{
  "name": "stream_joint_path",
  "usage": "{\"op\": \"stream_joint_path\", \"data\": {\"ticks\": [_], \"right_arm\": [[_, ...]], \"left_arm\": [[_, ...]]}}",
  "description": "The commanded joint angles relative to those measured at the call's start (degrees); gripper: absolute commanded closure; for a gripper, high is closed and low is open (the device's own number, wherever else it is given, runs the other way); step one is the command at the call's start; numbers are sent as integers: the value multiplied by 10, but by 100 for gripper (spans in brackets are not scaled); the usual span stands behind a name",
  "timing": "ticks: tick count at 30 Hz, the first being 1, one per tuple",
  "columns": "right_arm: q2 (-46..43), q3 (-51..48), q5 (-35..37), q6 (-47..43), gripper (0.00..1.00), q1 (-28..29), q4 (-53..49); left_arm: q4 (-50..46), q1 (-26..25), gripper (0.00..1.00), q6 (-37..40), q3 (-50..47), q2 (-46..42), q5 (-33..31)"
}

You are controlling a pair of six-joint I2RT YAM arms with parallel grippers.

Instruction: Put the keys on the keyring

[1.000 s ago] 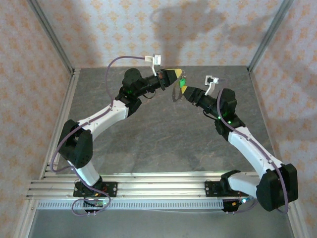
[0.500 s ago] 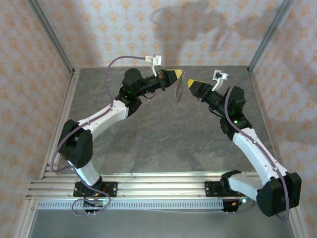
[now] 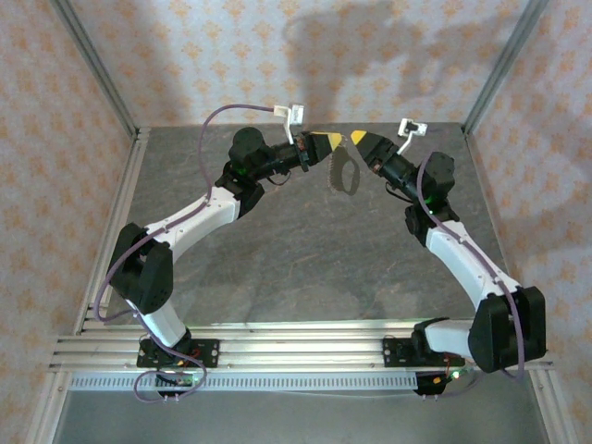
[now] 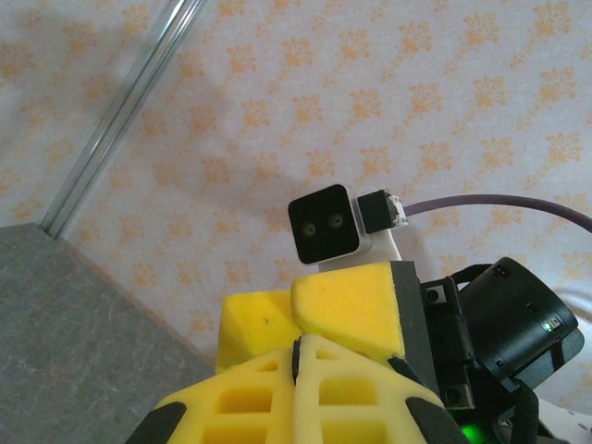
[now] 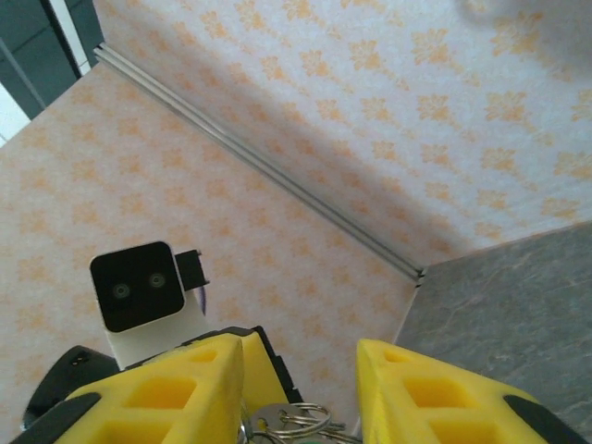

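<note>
The left gripper (image 3: 329, 141) is closed on the keyring (image 3: 357, 180), above the worktop (image 3: 277, 250). The right gripper (image 3: 355, 139) is open just beside the keyring.

**Grippers met over the far edge of the table**

Both grippers are held above the table (image 3: 277, 268), near the middle of its far edge. The left gripper (image 3: 329, 140) is placed just left of the right gripper (image 3: 355, 139), tip facing tip. The keyring (image 3: 351, 178) is hung below and between them, with a toothed edge along its left side.
</note>
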Motion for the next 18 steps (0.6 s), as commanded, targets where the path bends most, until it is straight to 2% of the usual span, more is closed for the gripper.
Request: {"op": "stream_joint_path", "data": {"ticks": [1,18], "right_arm": [[2,24,-33,31,65,-1,76],[9,16,-60,21,70,10,77]], "left_arm": [[10,-3,100,5,17,-18,18],[6,-3,100,6,27,-13,17]]}}
